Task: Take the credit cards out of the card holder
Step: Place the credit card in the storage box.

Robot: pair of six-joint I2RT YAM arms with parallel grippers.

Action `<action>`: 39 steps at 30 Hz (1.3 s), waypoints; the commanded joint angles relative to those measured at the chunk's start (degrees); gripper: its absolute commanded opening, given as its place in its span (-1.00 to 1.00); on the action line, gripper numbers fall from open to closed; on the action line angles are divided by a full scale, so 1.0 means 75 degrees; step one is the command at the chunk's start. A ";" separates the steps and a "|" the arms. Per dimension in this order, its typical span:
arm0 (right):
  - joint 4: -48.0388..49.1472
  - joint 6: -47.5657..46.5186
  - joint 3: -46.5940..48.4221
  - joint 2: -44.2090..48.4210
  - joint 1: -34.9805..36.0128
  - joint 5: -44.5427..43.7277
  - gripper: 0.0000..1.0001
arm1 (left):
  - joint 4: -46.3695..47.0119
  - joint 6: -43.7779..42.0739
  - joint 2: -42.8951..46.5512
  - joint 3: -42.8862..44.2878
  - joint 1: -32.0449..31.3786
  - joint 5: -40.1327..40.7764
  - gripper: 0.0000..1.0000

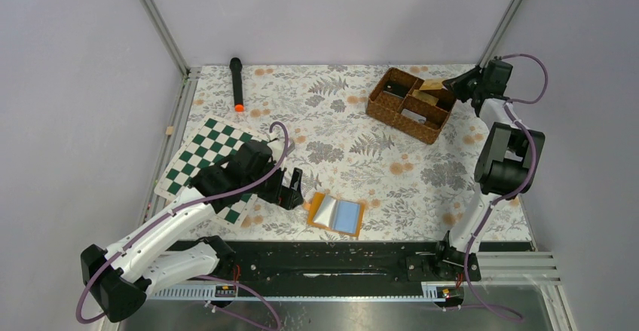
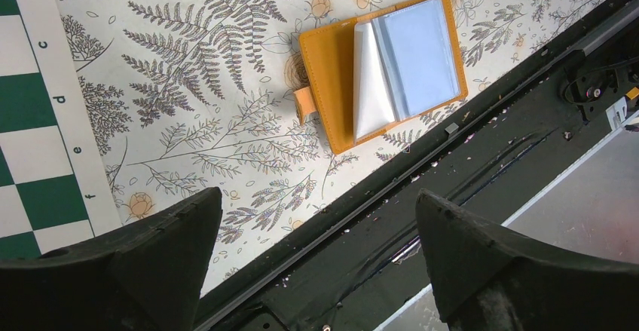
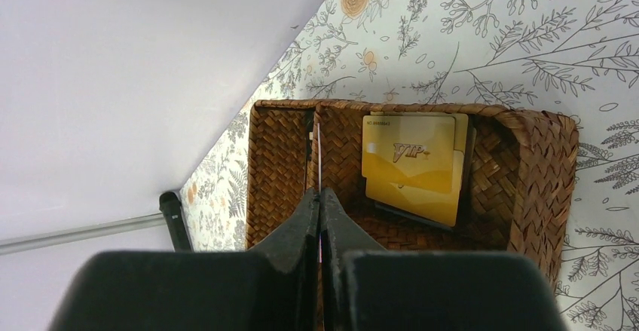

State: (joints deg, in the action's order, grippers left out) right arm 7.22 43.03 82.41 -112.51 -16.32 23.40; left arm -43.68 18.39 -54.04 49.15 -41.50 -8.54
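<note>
The orange card holder [image 1: 337, 214] [image 2: 331, 75] lies open on the flowered cloth near the front rail. A light blue credit card [image 2: 418, 56] sits in its clear sleeve. My left gripper [image 1: 290, 188] [image 2: 318, 199] hangs open just left of the holder, nothing between its fingers. My right gripper [image 1: 454, 84] [image 3: 319, 191] is shut on a thin credit card [image 3: 318, 150], seen edge-on, over the wicker basket [image 1: 392, 108] [image 3: 542, 173]. In the top view that card [image 1: 432, 84] looks beige. Gold credit cards [image 3: 411, 157] lie in one basket compartment.
A green-and-white chessboard mat [image 1: 203, 157] [image 2: 30, 127] lies under the left arm. A black microphone with an orange tip [image 1: 236, 82] rests at the back left. A black rail [image 1: 339, 259] [image 2: 422, 218] runs along the near table edge. Walls close in the back and sides.
</note>
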 commanded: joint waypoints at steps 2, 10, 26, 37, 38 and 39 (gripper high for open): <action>0.0235 0.0121 -0.0005 -0.0114 -0.0004 0.0104 -1.00 | 0.0152 -0.0097 0.0124 0.0247 0.0027 0.0166 0.98; 0.0325 0.0178 0.0152 -0.0501 -0.0004 -0.0007 -1.00 | 0.0155 -0.0079 0.0125 0.0233 0.0025 0.0177 0.98; 0.0527 0.0515 0.0731 -0.1317 0.0203 0.0193 -1.00 | 0.0151 -0.0085 -0.0071 0.0243 0.0037 0.0193 0.98; 0.0575 0.0726 0.0958 -0.1634 0.0300 0.0204 -1.00 | 0.0152 -0.0097 -0.0064 0.0244 0.0041 0.0144 0.98; 0.0566 0.0721 0.0976 -0.1655 0.0311 0.0203 -1.00 | 0.0155 -0.0097 -0.0061 0.0237 0.0028 0.0147 0.98; 0.0571 0.0720 0.0984 -0.1662 0.0312 0.0203 -1.00 | 0.0153 -0.0097 -0.0060 0.0239 0.0043 0.0143 0.98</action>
State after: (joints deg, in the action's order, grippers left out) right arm 9.98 47.66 87.24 -124.07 -14.57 23.86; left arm -43.72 18.39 -54.61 49.15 -41.50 -8.49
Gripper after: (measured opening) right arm 0.019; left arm 0.989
